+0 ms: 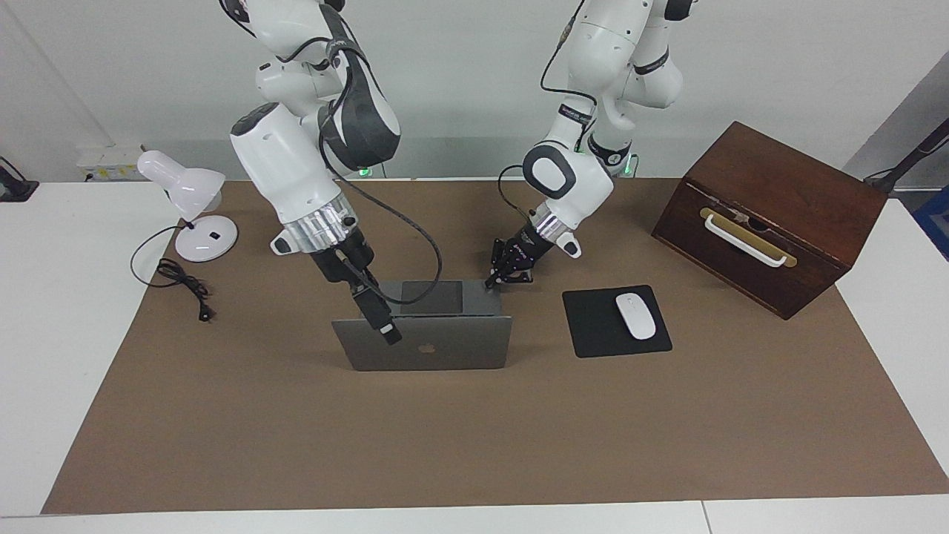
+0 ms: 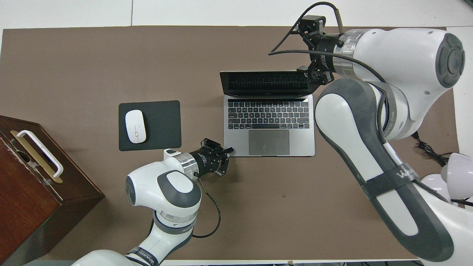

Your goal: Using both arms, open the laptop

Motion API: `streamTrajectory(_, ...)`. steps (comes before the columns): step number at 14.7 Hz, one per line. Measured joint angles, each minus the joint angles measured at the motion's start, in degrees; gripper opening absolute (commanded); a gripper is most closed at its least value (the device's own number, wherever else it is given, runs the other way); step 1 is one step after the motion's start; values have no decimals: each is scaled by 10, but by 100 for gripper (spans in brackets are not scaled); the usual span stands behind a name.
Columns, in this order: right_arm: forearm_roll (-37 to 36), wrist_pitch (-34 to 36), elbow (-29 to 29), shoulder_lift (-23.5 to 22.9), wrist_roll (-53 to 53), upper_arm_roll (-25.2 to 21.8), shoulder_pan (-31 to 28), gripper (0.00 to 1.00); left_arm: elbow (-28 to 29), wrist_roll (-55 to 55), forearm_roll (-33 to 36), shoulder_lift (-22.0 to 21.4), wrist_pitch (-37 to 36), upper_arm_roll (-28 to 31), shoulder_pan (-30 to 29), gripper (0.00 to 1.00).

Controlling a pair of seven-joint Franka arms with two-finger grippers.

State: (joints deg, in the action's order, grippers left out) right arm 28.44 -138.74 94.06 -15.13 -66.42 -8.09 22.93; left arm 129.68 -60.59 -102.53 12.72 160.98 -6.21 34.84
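The silver-grey laptop stands open in the middle of the brown mat, its lid upright and the apple logo facing away from the robots. My left gripper is shut, and its tips rest on the keyboard deck's corner nearest the robots, toward the left arm's end of the table. Above the lid's top edge, toward the right arm's end, my right gripper is open. Its fingers are in the air above the lid.
A black mouse pad carrying a white mouse lies beside the laptop. A brown wooden box with a white handle stands at the left arm's end. A white desk lamp and its cable are at the right arm's end.
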Motion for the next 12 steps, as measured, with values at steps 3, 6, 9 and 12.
streamTrajectory(3,3,30,-6,26,-36,1,0,100,0,1,0,0,0,0,0,0)
streamTrajectory(6,31,79,-26,50,-43,1,-8,100,0,1,0,0,0,0,0,0)
streamTrajectory(9,39,128,-59,66,-54,-1,-18,100,-4,2,2,2,1,1,0,0)
streamTrajectory(12,38,177,-89,72,-39,-2,-34,100,-21,4,17,3,5,6,-2,0)
